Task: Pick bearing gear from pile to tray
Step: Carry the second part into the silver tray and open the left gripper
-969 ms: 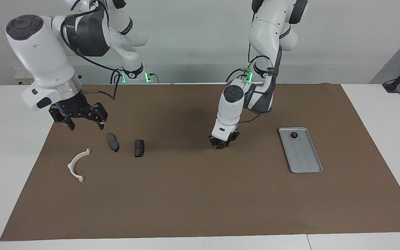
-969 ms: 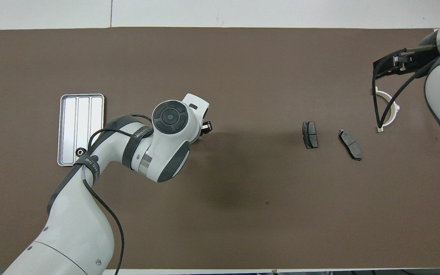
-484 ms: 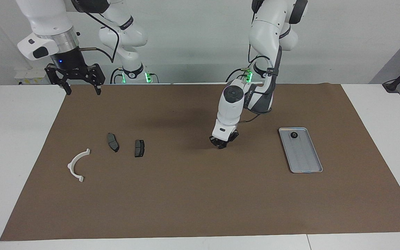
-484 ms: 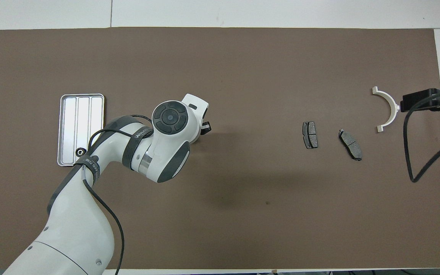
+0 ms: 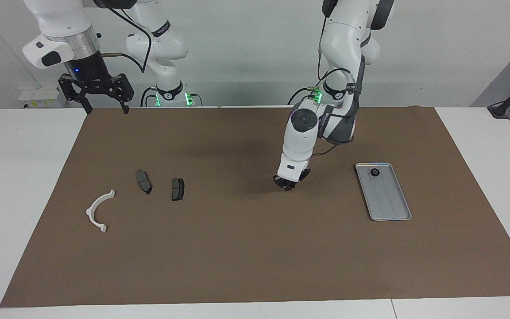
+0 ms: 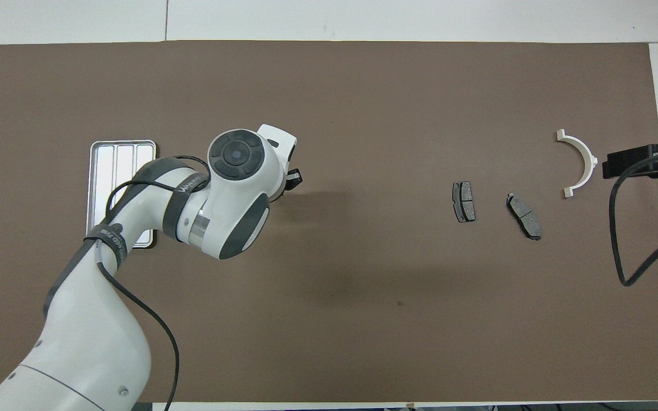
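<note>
While left gripper (image 5: 288, 187) hangs closed over mat (image 5: 237, 248), tray (image 5: 392, 212) lies beside.

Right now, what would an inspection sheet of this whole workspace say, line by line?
Surface: brown mat on a white table.
Job's things: silver tray toward the left arm's end, one small black gear in it.
Clutter: two dark brake pads and a white half-ring bracket toward the right arm's end.
Grippers: left tool shut, low over the mat beside the tray; whether it holds anything is unclear. Right tool open, waiting raised.
Cables: black cable along the left arm.
Surroundings: grey wall.
</note>
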Tool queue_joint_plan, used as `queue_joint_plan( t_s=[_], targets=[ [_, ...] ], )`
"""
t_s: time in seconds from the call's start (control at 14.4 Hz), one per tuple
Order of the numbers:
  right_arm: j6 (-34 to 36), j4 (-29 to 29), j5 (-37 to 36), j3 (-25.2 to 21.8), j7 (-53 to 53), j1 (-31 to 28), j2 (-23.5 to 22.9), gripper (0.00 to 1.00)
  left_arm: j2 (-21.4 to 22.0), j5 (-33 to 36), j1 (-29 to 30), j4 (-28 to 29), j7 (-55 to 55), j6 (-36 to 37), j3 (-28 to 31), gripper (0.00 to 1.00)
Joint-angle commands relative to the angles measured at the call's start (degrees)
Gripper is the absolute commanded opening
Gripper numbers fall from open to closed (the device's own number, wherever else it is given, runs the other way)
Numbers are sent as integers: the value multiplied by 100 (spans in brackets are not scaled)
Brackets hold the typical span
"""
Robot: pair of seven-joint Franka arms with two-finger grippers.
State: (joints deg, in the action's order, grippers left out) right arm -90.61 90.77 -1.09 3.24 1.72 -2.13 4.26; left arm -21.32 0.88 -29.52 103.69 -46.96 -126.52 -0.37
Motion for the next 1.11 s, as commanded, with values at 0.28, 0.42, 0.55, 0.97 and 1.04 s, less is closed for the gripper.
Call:
queue_joint_plan(
  t_s=[0.28,0.42,0.55,0.97,1.04],
  targets=[
    [360,125,153,54,-190,-129,110,100,920,35,1666,345,2634,840,-6,11],
    [316,134,153,54,-190,-121,101,100,920,27,2202,415,3532,648,-6,11],
    [316,134,162,54,-190,-121,101,100,858,27,2590,634,4193,174,2,11],
    [324,142,162,45,-181,-121,101,100,428,27,2987,846,4661,-732,2,11],
    [324,142,153,45,-181,-121,101,100,340,27,2996,846,4661,-855,-6,11]
  ],
)
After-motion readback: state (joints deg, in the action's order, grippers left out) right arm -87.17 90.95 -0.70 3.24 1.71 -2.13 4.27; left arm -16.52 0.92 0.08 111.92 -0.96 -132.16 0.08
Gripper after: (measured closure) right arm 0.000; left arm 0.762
